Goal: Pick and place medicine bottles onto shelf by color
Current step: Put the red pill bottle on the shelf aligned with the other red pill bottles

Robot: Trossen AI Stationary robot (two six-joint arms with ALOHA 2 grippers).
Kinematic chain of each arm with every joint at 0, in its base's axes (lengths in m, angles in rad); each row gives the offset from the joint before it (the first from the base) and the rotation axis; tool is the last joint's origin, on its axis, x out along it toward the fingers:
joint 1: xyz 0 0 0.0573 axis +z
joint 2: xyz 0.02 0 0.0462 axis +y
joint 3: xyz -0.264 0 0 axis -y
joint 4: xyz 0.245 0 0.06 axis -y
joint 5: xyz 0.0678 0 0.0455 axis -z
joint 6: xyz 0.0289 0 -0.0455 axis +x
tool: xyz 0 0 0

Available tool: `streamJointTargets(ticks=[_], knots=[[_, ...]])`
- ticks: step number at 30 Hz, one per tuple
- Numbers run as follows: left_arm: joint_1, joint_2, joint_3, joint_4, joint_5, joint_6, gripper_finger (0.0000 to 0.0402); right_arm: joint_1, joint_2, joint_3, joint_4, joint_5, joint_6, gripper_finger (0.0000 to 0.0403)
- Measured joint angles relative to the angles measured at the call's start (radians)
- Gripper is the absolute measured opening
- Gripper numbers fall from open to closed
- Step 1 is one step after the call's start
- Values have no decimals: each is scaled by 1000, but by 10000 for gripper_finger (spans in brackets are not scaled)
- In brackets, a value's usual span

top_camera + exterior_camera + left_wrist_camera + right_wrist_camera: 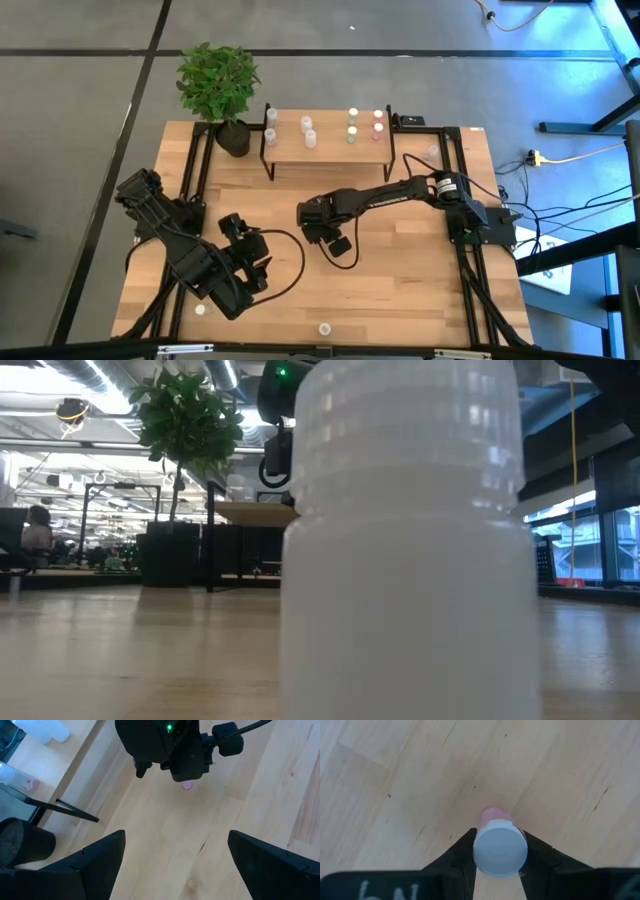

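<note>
At the near edge of the desk point(400, 300) one whitish bottle point(410, 550) stands upright directly in front of the low camera, filling most of that view; from above it shows as a small white dot at the front edge. A second small bottle point(200, 310) stands near the front left corner, just beside the left arm. The left hand point(245, 262) rests over the front left part of the desk with its two fingers point(95, 857) spread wide apart and nothing between them. Toward the middle of the desk, the right hand point(335, 240) is lowered from the outstretched right arm; its fingers point(457, 852) are clamped against both sides of a bottle point(499, 845), which is held upright with its whitish cap toward the wrist camera and its pink lower part pointing away, over bare wood. The left wrist view shows the bottle's pink lower end just below the dark body of the right hand. Farther back, the shelf point(325, 148) stands across the rear centre of the desk, carrying bottles in groups: whitish ones point(272, 126) on its left part and middle, green ones point(352, 126) to the right of them, pink ones point(378, 124) at the right end. A potted plant point(220, 85) stands at the rear left corner, just beside the shelf. Another bottle point(432, 153) appears to sit by the rear right frame rail, too faint to tell the cap colour.
</note>
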Motion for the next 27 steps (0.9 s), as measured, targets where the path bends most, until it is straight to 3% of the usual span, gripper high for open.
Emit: streamJointTargets(ticks=[15,27], knots=[[0,0,0,0,0,0,347,0,-20,0,-57,0,27,113],[2,0,0,0,-14,-3,347,-16,-252,0,-166,-12,108,114]])
